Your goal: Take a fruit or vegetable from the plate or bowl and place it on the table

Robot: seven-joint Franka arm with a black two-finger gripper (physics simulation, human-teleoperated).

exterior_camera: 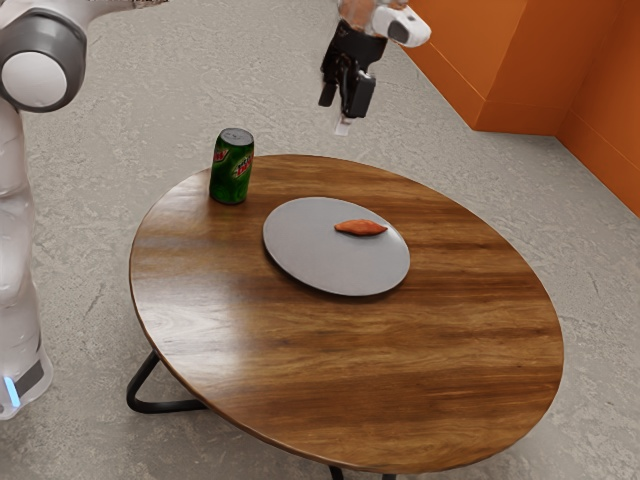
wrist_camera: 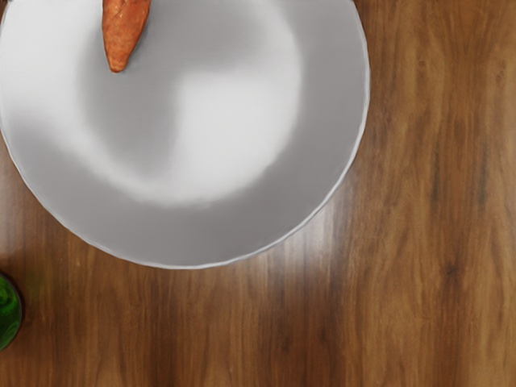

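Grey plate [exterior_camera: 320, 262] rests flat on a round wooden table [exterior_camera: 450, 340], with reflections across its surface. One orange sweet potato [exterior_camera: 360, 228], tapered at its ends, lies on its side on the plate, off centre towards the rim on the exterior view's right. Green can [exterior_camera: 232, 168] stands upright on the table, near the plate but apart from it, on the exterior view's left. Black gripper [exterior_camera: 347, 110] is raised well above the tabletop, pointing downward, clear of plate, sweet potato and can. Whether it is released or clenched cannot be determined; nothing is seen in its grasp. Wrist view confirms the sweet potato on the plate and shows part of the can on the wood beside it. Dark metal legs [exterior_camera: 165, 407] support the table.
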